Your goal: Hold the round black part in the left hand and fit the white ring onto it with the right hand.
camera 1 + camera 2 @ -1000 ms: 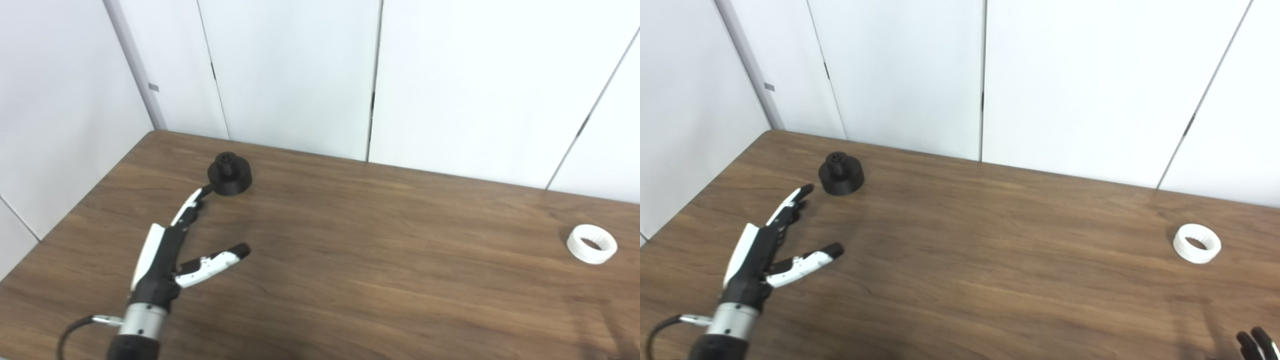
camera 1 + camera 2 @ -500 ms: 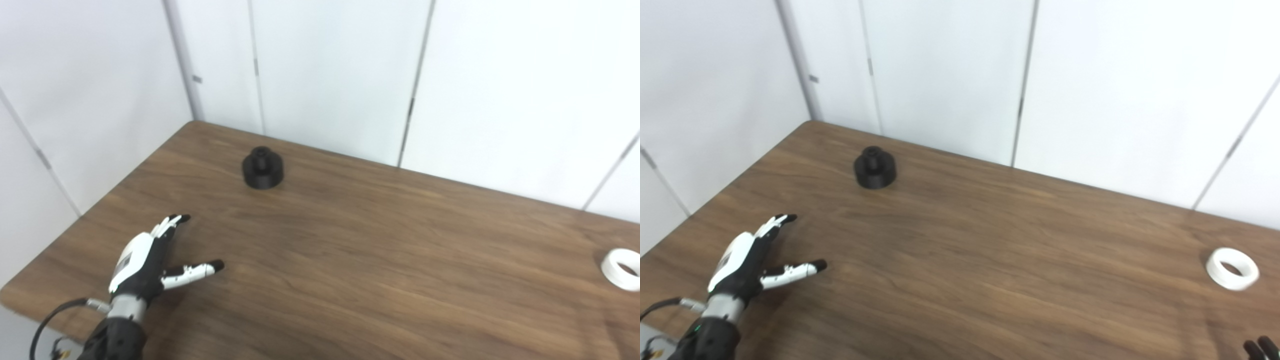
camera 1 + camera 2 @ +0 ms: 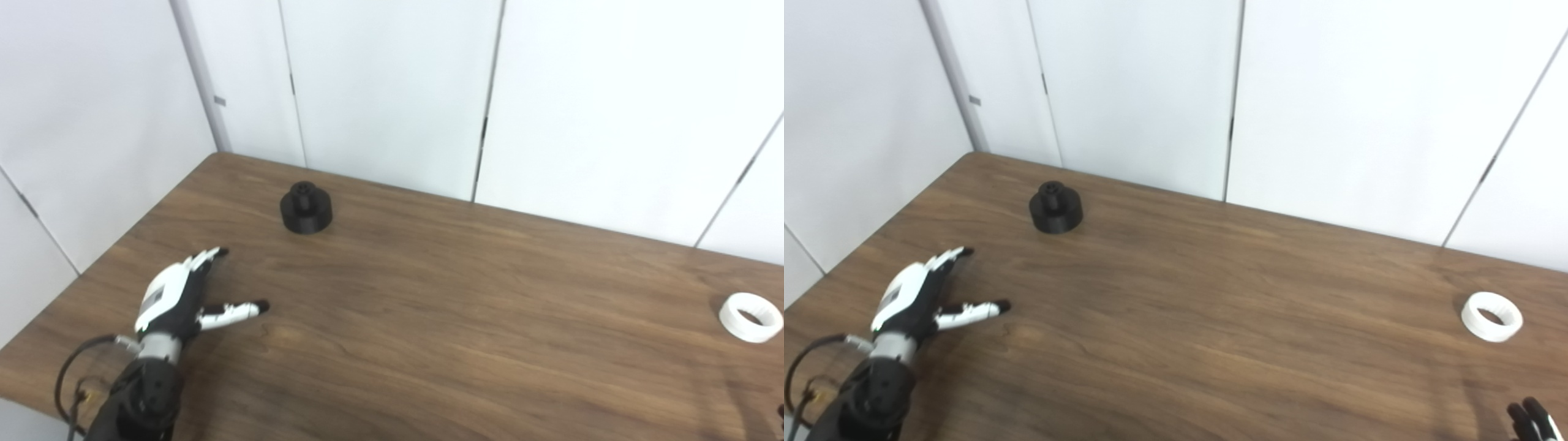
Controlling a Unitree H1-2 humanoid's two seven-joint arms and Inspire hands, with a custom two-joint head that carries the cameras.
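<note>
Left eye view first: the left hand hovers low over the near left part of the wooden table, empty, with its fingers stretched forward and its thumb spread out to the right. The round black part stands on the far left of the table, well apart from the hand, beyond its fingertips and a little to the right. The white ring lies flat on the far right side of the table, close to the picture's right edge. White wall panels stand behind the table.

Right eye view next: the same layout shows, with the left hand empty and splayed. At the bottom right corner only the dark fingertips of the right hand come into the picture, nearer than the white ring and apart from it; whether that hand is spread or closed cannot be told.
</note>
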